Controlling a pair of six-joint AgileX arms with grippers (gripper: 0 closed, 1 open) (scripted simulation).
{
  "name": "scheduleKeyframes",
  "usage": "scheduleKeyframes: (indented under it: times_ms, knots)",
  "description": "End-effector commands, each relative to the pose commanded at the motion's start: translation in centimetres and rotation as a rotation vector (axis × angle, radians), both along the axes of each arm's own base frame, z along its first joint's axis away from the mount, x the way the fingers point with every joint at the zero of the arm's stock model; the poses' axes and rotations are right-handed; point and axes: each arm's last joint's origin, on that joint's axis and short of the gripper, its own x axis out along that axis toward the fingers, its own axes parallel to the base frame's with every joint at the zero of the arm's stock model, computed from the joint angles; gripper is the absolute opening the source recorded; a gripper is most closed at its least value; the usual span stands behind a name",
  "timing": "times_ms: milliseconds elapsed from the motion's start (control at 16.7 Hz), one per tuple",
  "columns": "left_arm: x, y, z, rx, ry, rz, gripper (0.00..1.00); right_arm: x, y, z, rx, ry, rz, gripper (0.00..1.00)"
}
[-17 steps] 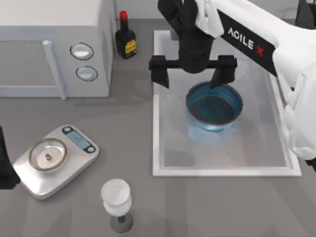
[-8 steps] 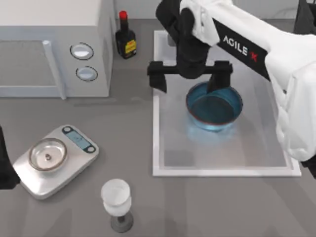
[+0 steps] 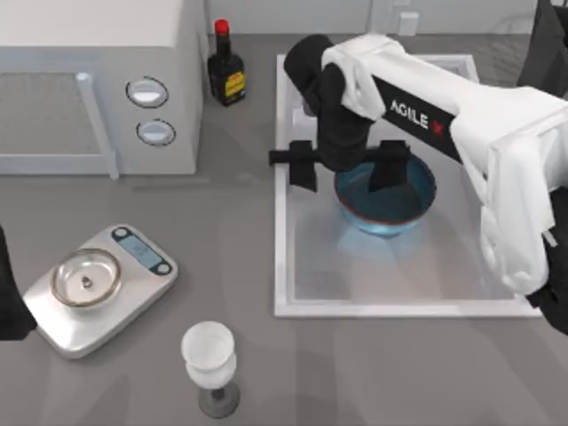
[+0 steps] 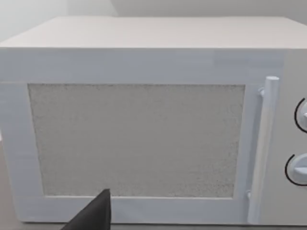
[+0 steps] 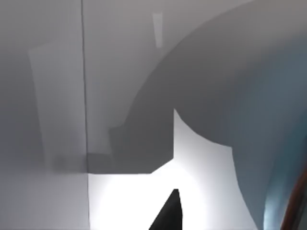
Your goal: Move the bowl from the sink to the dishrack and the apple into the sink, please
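your right gripper (image 3: 351, 166) is hanging over the sink (image 3: 286, 266) with its fingers spread wide, holding nothing: one finger (image 3: 389, 167) is dipping over the bowl (image 3: 390, 202) at its far-left rim, the other is sitting just outside the bowl, over the sink's left rim. the bowl is sitting around the middle of the sink, and nothing is lying in it that you can see. in the right wrist view, the bowl's blue wall (image 5: 283, 120) is curving close beside a dark fingertip (image 5: 168, 213).

your left arm (image 3: 11, 297) is parking at the table's left edge, and its wrist camera is facing the microwave (image 3: 98, 84) door.

the scale (image 3: 99, 288) is carrying its small steel pan, the glass (image 3: 209, 366) is standing near the front edge, and a dark bottle (image 3: 225, 69) with a yellow label, too small to read, is standing between microwave and sink. the right arm is showing "agile x" in white lettering.
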Motion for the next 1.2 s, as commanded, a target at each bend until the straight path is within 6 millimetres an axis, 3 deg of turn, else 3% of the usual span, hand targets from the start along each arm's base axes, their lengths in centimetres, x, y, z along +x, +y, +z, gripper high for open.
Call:
scheduleKeyframes:
  times_ms: [120, 900, 1200]
  knots:
    - [0.00, 0.00, 0.00, 0.000, 0.000, 0.000, 1.00, 0.00, 0.00, 0.00, 0.000, 0.000, 0.000, 1.00]
    - [0.00, 0.00, 0.00, 0.000, 0.000, 0.000, 1.00, 0.00, 0.00, 0.00, 0.000, 0.000, 0.000, 0.02]
    - [0.00, 0.00, 0.00, 0.000, 0.000, 0.000, 1.00, 0.00, 0.00, 0.00, 0.000, 0.000, 0.000, 0.00]
